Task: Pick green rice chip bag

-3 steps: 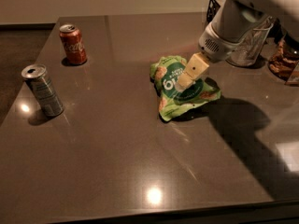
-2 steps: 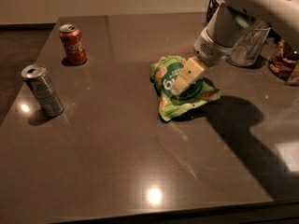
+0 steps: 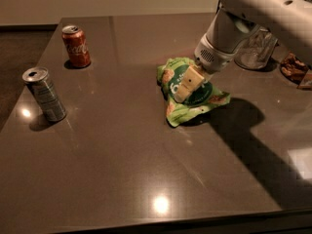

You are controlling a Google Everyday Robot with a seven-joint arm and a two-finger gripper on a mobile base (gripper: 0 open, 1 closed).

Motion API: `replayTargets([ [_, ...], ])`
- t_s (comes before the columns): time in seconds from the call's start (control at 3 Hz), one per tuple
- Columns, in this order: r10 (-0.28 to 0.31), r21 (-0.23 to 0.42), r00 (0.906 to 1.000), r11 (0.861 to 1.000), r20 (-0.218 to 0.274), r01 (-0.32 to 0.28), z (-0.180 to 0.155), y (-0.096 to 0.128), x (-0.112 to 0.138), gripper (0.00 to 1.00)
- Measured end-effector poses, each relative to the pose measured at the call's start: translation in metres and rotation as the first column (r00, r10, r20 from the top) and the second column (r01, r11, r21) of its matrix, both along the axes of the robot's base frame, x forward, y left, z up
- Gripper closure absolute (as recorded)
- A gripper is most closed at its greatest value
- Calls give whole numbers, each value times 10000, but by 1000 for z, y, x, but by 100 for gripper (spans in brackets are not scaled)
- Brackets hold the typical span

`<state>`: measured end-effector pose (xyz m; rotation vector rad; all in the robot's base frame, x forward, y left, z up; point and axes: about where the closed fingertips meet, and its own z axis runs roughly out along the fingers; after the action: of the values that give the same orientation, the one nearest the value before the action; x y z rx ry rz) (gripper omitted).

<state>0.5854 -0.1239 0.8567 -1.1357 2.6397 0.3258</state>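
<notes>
The green rice chip bag [image 3: 207, 95] lies crumpled on the dark table [image 3: 122, 169], right of centre. It is light green with a dark-green round panel, white lettering and pictured tan chips. My gripper [image 3: 183, 94] comes down from the upper right on a white arm [image 3: 253, 9]. Its cream tip is over the middle of the bag, at or touching its top surface, and hides part of the lettering. The bag rests on the table and is not lifted.
A red cola can [image 3: 76, 46] stands at the back left. A silver can [image 3: 45, 94] stands near the left edge. A clear glass jar [image 3: 253, 52] and some brown items [image 3: 292, 69] sit at the back right. The arm's shadow falls right of the bag.
My gripper has moved a little left and down, further over the middle of the bag. The bag and the cans have not moved.
</notes>
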Motion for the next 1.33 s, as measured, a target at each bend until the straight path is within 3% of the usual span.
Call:
replayTargets([
  [0.67, 498, 25, 9986, 9988, 197, -499, 19, 12, -1, 71],
  [1.0, 1212, 254, 9907, 9921, 615, -1229, 44, 27, -5, 95],
  [1.33, 2007, 464, 9727, 9772, 1161, -2072, 75, 44, -11, 100],
])
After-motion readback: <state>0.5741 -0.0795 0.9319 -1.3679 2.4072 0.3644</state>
